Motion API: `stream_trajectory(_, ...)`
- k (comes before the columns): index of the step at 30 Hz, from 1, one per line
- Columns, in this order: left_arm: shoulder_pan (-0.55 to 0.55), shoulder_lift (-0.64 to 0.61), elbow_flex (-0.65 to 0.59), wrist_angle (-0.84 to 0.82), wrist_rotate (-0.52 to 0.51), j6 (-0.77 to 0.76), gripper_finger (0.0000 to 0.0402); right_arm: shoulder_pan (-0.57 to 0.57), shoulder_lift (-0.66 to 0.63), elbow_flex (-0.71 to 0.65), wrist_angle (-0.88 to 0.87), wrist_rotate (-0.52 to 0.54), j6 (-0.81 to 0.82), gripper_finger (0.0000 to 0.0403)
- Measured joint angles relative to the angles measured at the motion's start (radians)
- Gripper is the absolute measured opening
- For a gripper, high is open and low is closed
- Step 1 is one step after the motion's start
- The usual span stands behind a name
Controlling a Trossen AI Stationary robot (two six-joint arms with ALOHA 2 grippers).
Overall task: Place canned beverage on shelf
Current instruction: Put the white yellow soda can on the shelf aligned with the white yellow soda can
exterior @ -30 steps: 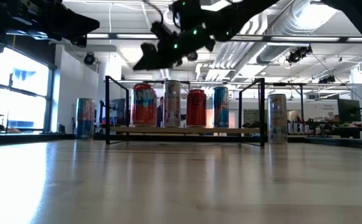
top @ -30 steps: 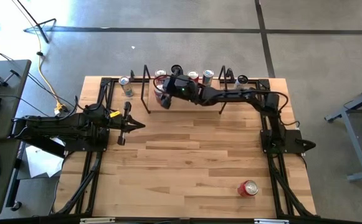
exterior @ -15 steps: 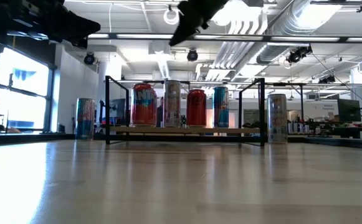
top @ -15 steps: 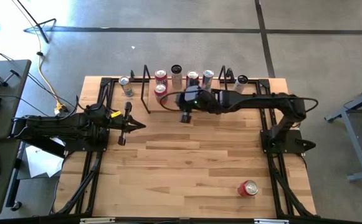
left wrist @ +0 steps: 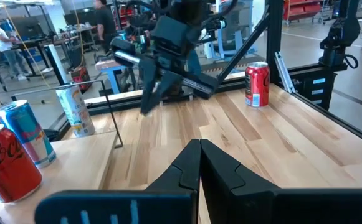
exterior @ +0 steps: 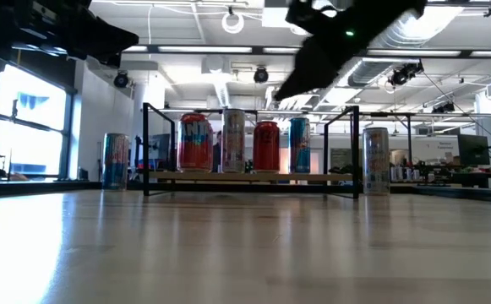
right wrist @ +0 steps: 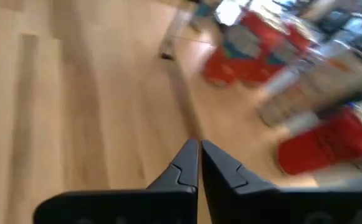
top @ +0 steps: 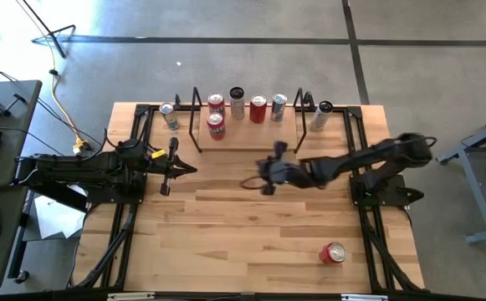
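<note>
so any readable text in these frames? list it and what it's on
"Coca" in white script: the only legible text, cut off at the frame edge, on the red can nearest the left wrist camera.
The red can at the far table edge: label too small to read.
The slim blue-and-silver can and the pale can: print unreadable.
The cans on the shelf in the low view: too small to read.
Right wrist view: blurred, nothing readable.

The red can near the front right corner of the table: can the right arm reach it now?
Probably yes. The red can stands alone on bare table, and the right gripper, fingers shut and empty, hangs over the middle with nothing between them.
</note>
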Motion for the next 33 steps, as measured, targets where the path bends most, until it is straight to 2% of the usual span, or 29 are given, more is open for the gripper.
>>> stream_trajectory(6, 0.000, 0.000, 0.000, 0.000, 0.000, 0.000, 0.0000, 0.023, -0.287, -0.208, 0.047, 0.153, 0.104, 0.0000)
stream_trajectory(13, 0.000, 0.000, 0.000, 0.000, 0.000, -0.001, 0.0000, -0.064, -0.618, -0.305, 0.030, 0.245, 0.060, 0.0000)
stream_trajectory(17, 0.000, 0.000, 0.000, 0.000, -0.001, -0.030, 0.0000, -0.153, -0.709, -0.377, 0.025, 0.278, 0.082, 0.0000)
stream_trajectory(21, 0.000, 0.000, 0.000, 0.001, -0.001, -0.016, 0.0000, -0.260, -0.726, -0.458, 0.026, 0.296, 0.132, 0.0008)
stream_trajectory(26, 0.000, 0.000, 0.000, 0.003, -0.007, -0.008, 0.0000, -0.393, -0.724, -0.508, 0.036, 0.272, 0.191, 0.0067)
stream_trajectory(33, 0.000, 0.000, 0.000, 0.001, -0.007, -0.006, 0.0000, -0.552, -0.724, -0.508, 0.041, 0.126, 0.322, 0.0199)
